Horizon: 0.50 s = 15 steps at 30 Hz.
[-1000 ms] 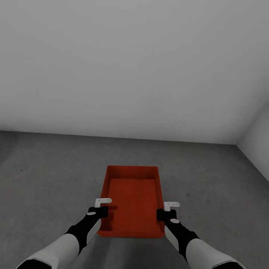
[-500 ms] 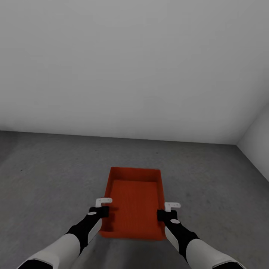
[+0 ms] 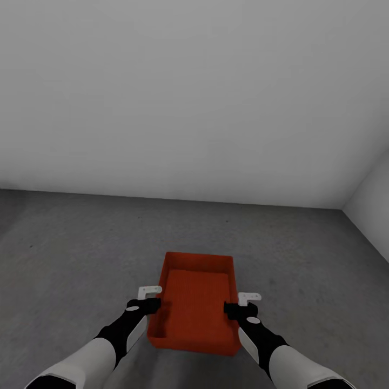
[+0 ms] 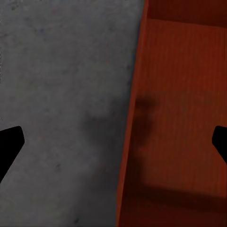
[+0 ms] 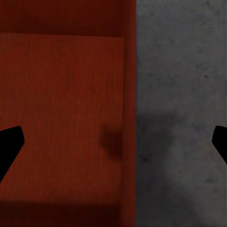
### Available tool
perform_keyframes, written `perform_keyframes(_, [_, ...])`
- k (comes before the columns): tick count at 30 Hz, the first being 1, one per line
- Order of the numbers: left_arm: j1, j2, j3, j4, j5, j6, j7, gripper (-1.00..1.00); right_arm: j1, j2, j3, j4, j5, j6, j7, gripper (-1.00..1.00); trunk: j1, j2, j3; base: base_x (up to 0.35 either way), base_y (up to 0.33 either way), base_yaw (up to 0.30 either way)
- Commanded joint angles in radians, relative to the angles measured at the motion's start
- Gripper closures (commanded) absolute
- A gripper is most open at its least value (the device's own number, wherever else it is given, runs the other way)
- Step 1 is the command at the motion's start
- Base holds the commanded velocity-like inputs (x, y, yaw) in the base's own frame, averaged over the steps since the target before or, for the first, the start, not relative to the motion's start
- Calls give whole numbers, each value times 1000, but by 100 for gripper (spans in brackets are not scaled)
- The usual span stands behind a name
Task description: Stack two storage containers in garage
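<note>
One orange-red storage container (image 3: pixel 197 302) lies low on the dark grey concrete floor (image 3: pixel 75 254) of the garage, straight ahead of me and empty. My left gripper (image 3: pixel 155 306) hovers open over its left wall and my right gripper (image 3: pixel 229 308) open over its right wall. In the left wrist view the container (image 4: pixel 179 118) and floor (image 4: pixel 61 94) lie below, with the left gripper (image 4: pixel 113 144) wide open astride the wall. The right wrist view has the container (image 5: pixel 61 109) beside the floor (image 5: pixel 184 94), and the right gripper (image 5: pixel 113 144) spread open above them. Neither gripper touches the container.
A plain pale grey wall (image 3: pixel 194 97) stands ahead, meeting a side wall (image 3: pixel 373 194) at the right corner. Bare concrete stretches to the left and right of the container.
The container has dropped from between my grippers down to the floor and now looks smaller and lower. Both grippers have stayed almost where they were.
</note>
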Motion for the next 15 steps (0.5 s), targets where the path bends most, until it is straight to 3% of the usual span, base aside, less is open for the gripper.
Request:
perform_keyframes(1, [0, 0, -9, -2, 9, 5, 7, -100, -1, -1, 9, 1, -11, -5, -4, -100, 0, 0, -1, 0, 0, 0])
perform_keyframes(5, [0, 0, -9, -2, 18, 5, 8, -100, -1, -1, 8, 1, -11, -4, -4, -100, 0, 0, -1, 0, 0, 0])
perform_keyframes(15, [0, 1, -10, -1, 83, 5, 9, -100, -1, -1, 8, -1, -11, -3, -1, -100, -4, 7, 2, 0, 0, 0])
